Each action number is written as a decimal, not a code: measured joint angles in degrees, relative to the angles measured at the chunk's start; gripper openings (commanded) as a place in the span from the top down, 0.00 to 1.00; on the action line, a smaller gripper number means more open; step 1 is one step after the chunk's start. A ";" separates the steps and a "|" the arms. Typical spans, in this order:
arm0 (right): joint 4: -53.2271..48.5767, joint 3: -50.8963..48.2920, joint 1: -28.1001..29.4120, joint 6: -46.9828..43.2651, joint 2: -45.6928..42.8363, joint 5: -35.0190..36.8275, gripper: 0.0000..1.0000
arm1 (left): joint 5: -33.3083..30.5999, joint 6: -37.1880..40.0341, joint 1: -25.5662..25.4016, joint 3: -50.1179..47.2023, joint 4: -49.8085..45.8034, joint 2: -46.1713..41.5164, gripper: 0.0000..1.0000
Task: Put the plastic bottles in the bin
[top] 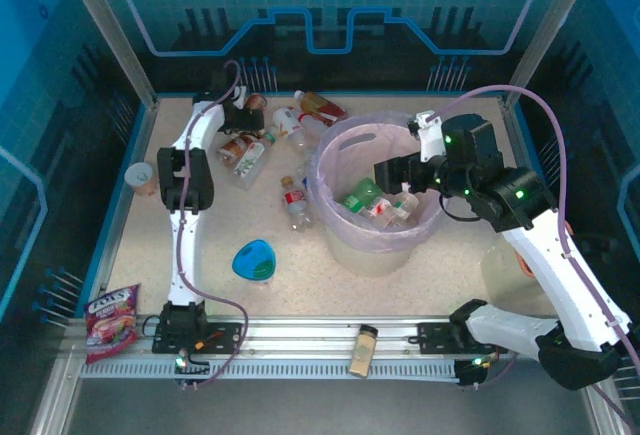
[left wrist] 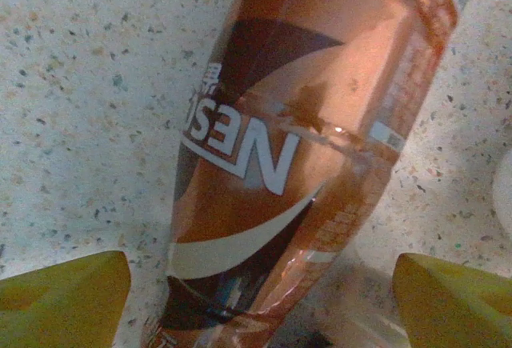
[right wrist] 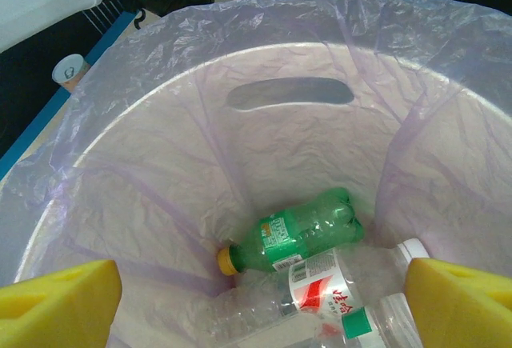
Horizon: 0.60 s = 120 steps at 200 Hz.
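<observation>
Straddling the brown-labelled clear plastic bottle (left wrist: 304, 148) on the speckled worktop (left wrist: 80, 84), the left end effector (left wrist: 260, 300) stands apart. The bottle is likely light, slick and crushable: grip mid-body. The right end effector (right wrist: 260, 300) gapes empty over the round pinkish translucent bin (right wrist: 160, 148).

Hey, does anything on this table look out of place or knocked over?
Yes: a small jar with a brownish lid rests on the metal rail at the near edge, off the speckled tabletop, and a purple snack packet sits beside that rail's left end.
</observation>
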 measured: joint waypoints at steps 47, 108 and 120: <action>0.02 -0.07 0.00 0.74 0.00 -0.13 0.08 | -0.35 0.31 0.00 0.00 -0.70 0.22 0.46; 0.02 -0.07 0.00 0.74 -0.15 -0.20 0.09 | -0.76 0.35 0.00 -4.28 2.43 -1.81 0.57; 0.04 -0.07 0.00 0.74 -0.31 -0.20 0.09 | -0.79 0.35 0.00 -6.73 3.23 -3.41 0.58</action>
